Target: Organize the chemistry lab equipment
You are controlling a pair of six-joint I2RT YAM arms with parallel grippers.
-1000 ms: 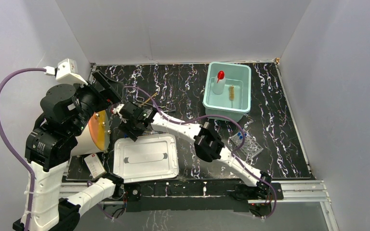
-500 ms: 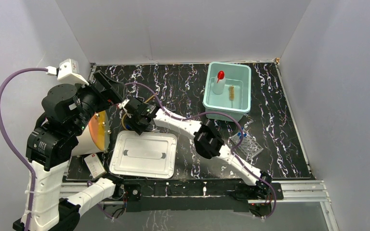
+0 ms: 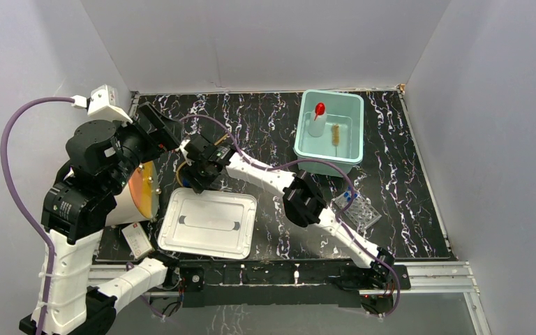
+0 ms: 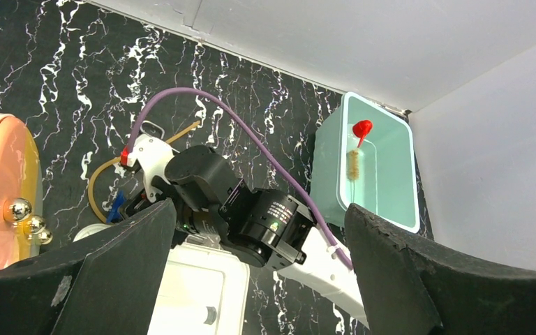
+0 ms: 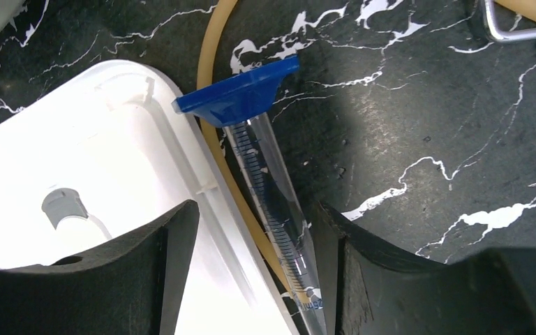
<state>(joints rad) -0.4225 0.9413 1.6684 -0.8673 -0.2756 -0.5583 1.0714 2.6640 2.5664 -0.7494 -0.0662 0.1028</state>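
Note:
A blue-capped clear tube (image 5: 269,181) lies on the black table across the amber rubber tubing (image 5: 213,105), against the white lid's edge (image 5: 174,139). My right gripper (image 5: 255,209) is open and straddles the tube, the tubing and the lid edge; it also shows in the top view (image 3: 194,178). My left gripper (image 4: 259,209) is open and empty, raised at the left (image 3: 155,125), looking down on the right arm. The red-capped squeeze bottle (image 3: 317,118) stands in the teal bin (image 3: 352,159). The clear tube rack (image 3: 357,211) holds blue-capped tubes at the right.
A white lid (image 3: 209,225) lies at the front left. The cream cylinder with an orange face (image 3: 139,190) lies beside it, with a white card (image 3: 138,242) in front. A metal clip (image 5: 509,28) lies near the tubing. A brush (image 3: 335,135) rests in the bin.
My right gripper has moved slightly back and is over the tube. The lid has shifted and turned a little. The left arm has hardly moved.

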